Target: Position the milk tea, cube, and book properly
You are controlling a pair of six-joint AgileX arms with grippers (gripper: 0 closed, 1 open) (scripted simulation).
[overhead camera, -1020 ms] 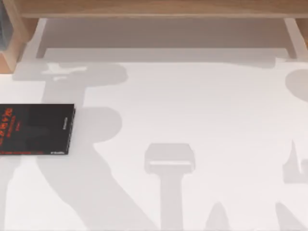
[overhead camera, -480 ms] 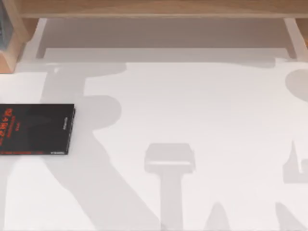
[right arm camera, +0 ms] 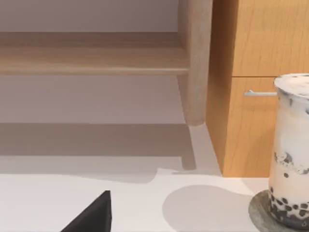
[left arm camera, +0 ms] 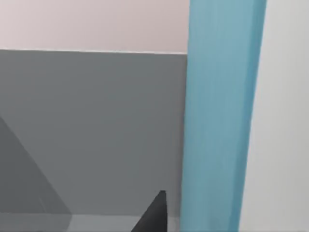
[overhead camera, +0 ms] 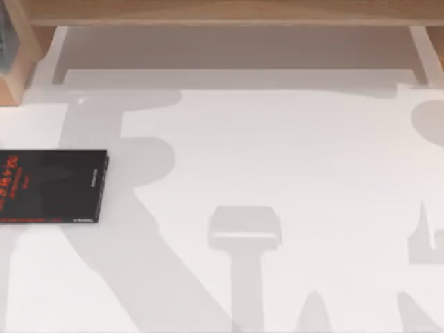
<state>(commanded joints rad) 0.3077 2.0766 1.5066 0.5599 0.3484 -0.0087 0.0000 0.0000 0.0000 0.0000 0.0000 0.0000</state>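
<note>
A thin black book with red lettering lies flat at the table's left edge, in front of a wooden shelf. The left wrist view has the teal book standing upright close by (a dark finger tip beside it); whether those fingers grip it, I cannot tell. The right wrist view shows the milk tea on a grey coaster by a wooden cabinet, and that gripper's state cannot be told either.
</note>
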